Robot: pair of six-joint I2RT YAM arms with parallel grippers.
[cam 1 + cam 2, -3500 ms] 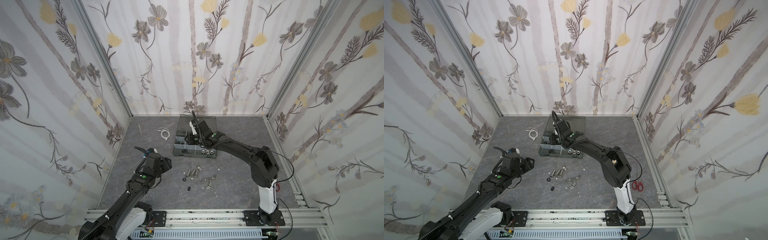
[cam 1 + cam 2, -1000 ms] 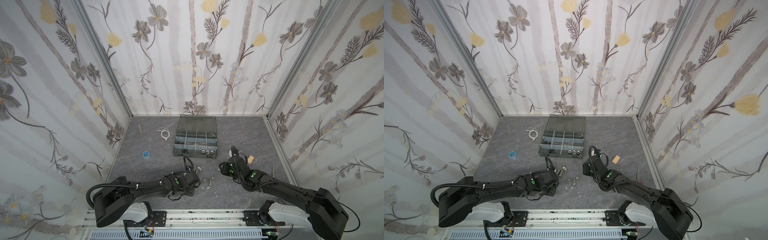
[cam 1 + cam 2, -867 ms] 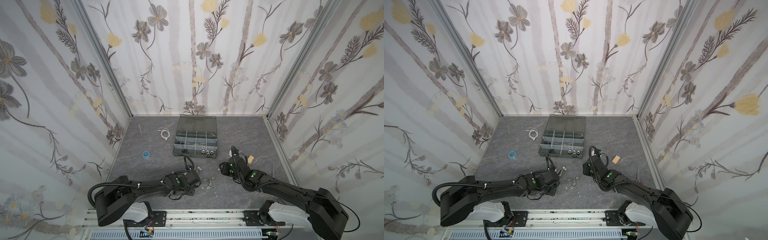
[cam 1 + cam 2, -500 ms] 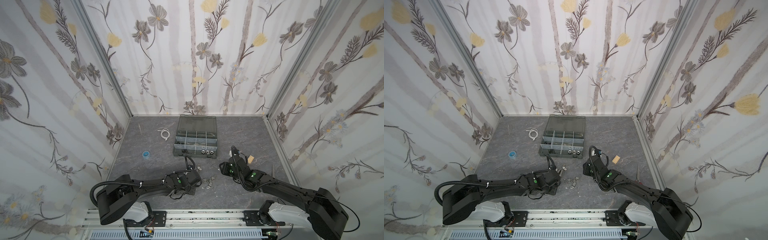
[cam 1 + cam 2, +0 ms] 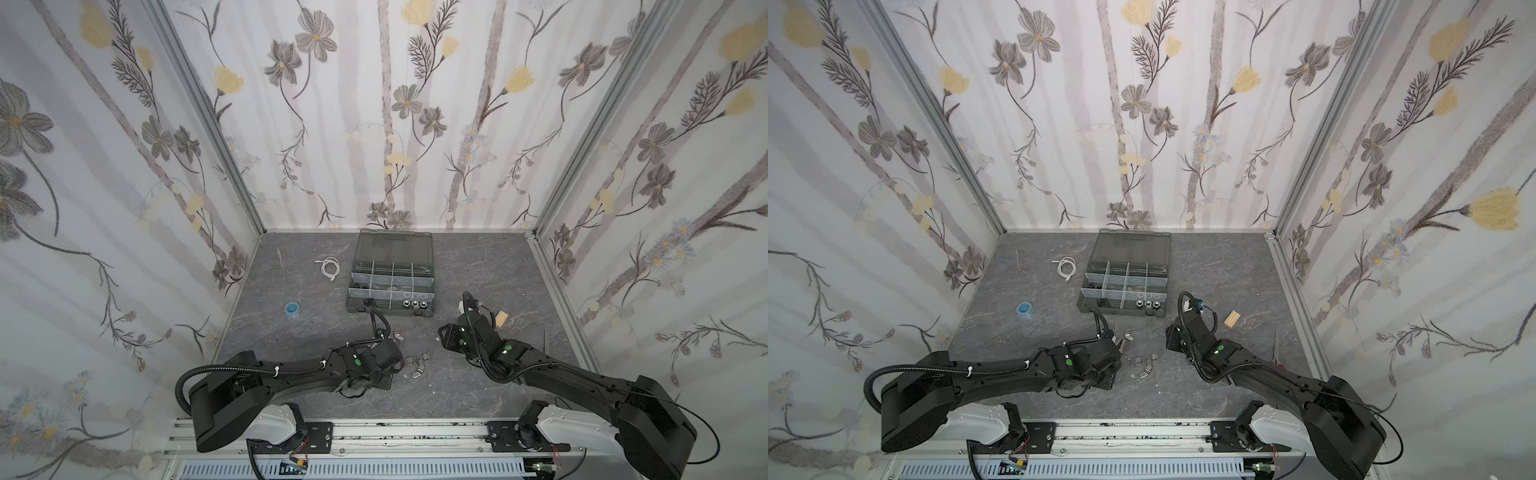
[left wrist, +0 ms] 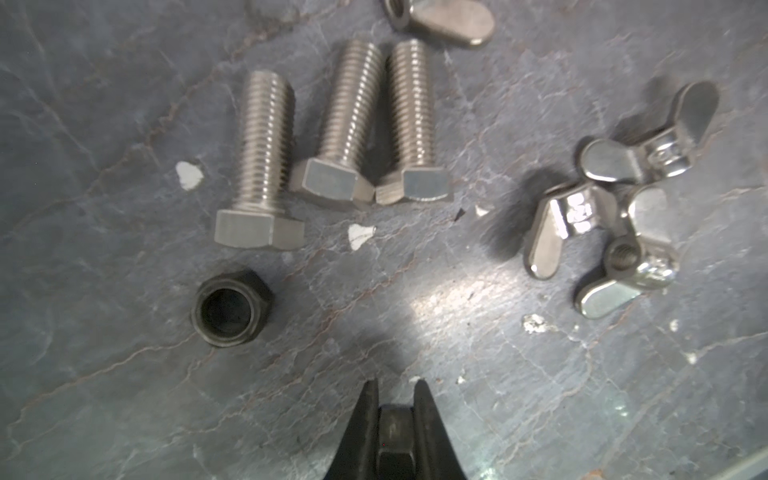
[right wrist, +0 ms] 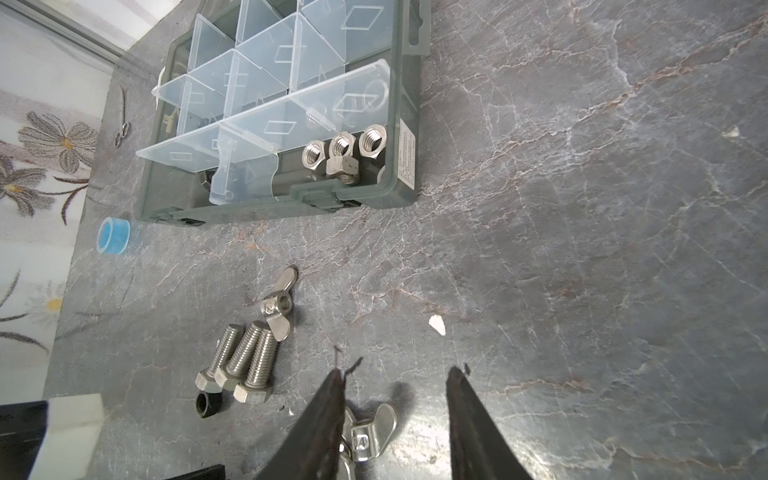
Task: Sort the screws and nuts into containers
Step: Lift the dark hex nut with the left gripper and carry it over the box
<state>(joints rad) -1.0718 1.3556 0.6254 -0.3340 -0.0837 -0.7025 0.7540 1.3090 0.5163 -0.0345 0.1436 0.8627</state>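
In the left wrist view my left gripper [image 6: 397, 395] is shut on a small black hex nut [image 6: 395, 436], just above the table. Ahead of it lie three silver screws [image 6: 345, 124], a loose black nut [image 6: 230, 307] and a cluster of wing nuts [image 6: 602, 224]. My right gripper [image 7: 398, 370] is open and empty, hovering over wing nuts [image 7: 370, 428] near its one finger. The open organizer case [image 7: 291, 203] holds silver hex nuts [image 7: 343, 151] in a front corner container. In both top views the case [image 5: 390, 311] [image 5: 1121, 309] sits beyond both arms.
A blue tape roll [image 5: 292, 309] lies left of the case, and a white cable [image 5: 330, 268] and small scissors [image 7: 122, 129] lie further back. A wooden block [image 5: 500, 319] sits beside the right arm. One wing nut [image 7: 278, 307] lies between the screws and the case.
My left gripper has closed on the black nut and its arm has crept slightly right. The right arm has stayed still since a second ago.
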